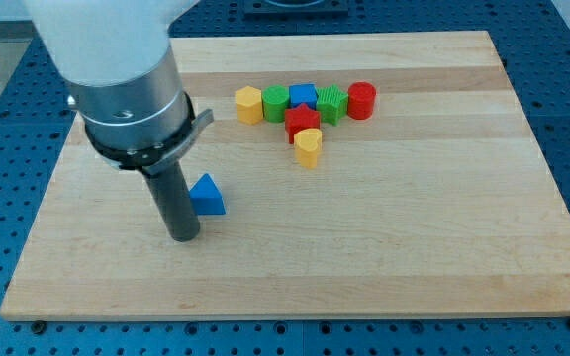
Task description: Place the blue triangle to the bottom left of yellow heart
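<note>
The blue triangle (207,195) lies on the wooden board (414,237), left of centre. The yellow heart (308,146) lies up and to the right of it, just below the cluster of blocks. My tip (184,237) rests on the board just to the left of and slightly below the blue triangle, close to or touching its left side. The rod rises from there into the arm's grey and white body at the view's top left.
A row of blocks sits near the view's top centre: a yellow hexagon (249,104), a green block (276,102), a blue block (303,97), a ridged green block (332,103) and a red cylinder (361,100). A red block (302,121) sits just above the yellow heart.
</note>
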Robot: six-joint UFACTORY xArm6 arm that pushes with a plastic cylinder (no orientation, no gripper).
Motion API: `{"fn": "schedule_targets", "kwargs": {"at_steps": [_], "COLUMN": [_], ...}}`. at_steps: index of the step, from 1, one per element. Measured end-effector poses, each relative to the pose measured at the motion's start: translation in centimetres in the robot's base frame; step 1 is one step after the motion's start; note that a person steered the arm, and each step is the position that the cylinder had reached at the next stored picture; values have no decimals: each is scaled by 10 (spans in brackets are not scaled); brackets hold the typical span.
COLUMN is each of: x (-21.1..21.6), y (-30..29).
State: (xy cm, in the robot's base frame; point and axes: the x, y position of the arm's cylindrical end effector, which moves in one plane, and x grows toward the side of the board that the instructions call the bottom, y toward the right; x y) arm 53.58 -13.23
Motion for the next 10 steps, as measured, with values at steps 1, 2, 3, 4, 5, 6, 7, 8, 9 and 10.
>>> {"fn": "schedule_targets", "kwargs": {"at_steps": [1, 2, 3, 4, 5, 6, 7, 8, 9, 10], "x": [0, 0, -6, -14, -24, -33, -42, -43, -43, -48], "y": [-4, -4, 0, 3, 3, 3, 3, 4, 13, 24]}}
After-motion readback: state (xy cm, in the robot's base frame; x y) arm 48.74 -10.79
